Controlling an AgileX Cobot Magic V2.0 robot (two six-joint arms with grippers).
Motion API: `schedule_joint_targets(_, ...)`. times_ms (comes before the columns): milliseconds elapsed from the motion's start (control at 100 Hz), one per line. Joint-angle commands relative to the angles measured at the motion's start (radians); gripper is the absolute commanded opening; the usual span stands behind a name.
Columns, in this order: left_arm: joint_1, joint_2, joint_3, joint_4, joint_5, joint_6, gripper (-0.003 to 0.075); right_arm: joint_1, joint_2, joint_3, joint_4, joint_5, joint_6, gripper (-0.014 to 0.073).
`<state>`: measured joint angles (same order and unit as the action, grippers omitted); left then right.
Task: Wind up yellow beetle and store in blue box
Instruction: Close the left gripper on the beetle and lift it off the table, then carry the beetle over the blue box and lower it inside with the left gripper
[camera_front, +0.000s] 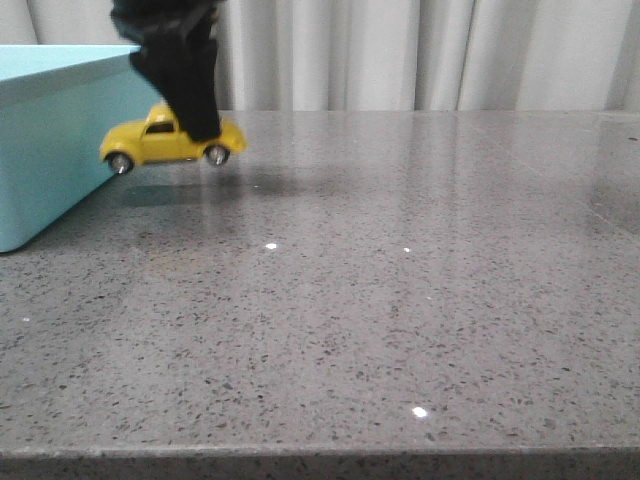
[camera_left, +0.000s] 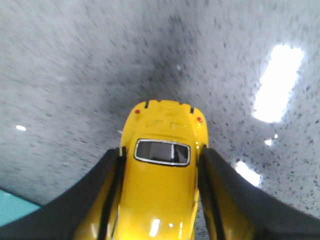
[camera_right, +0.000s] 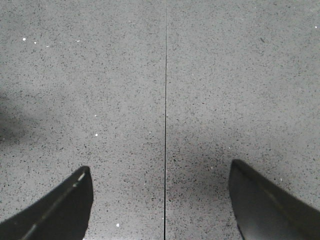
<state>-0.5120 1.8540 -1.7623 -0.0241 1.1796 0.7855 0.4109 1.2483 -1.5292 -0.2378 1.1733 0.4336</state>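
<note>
My left gripper is shut on the yellow beetle and holds it a little above the grey table, just right of the blue box. In the left wrist view the car sits between the two black fingers, roof and dark window toward the camera; a corner of the box shows at the edge. My right gripper is open and empty over bare table; it does not show in the front view.
The grey speckled table runs to a front edge near the camera. A thin dark seam crosses the tabletop under the right gripper. A white curtain hangs behind the table.
</note>
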Motion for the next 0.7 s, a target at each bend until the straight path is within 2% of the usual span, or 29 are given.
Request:
schedule_joint_targets(0, -0.011, -0.051, -0.106, -0.011, 0.010, -0.010, 0.0117, -0.001, -0.030, -0.022, -0.021, -0.054, -0.008, 0.0562)
schedule_joint_targets(160, -0.011, -0.051, -0.273, -0.010, 0.089, -0.041, 0.0117, -0.001, -0.030, -0.022, -0.021, -0.054, -0.008, 0.0562)
schedule_joint_targets(260, -0.007, -0.055, -0.359, 0.024, 0.089, -0.099, 0.0117, -0.001, -0.030, -0.022, -0.021, -0.058, -0.008, 0.0562)
schedule_joint_targets(450, 0.002, -0.078, -0.420, 0.212, 0.089, -0.234, 0.0117, -0.001, -0.030, -0.022, -0.021, -0.063, -0.008, 0.0562)
schedule_joint_targets(530, 0.037, -0.084, -0.420, 0.245, 0.089, -0.306, 0.0117, -0.001, -0.030, -0.022, -0.019, -0.067, -0.008, 0.0562)
schedule_joint_targets(690, 0.157, -0.086, -0.411, 0.215, 0.089, -0.424, 0.0117, -0.001, -0.030, -0.022, -0.019, -0.070, -0.008, 0.0562)
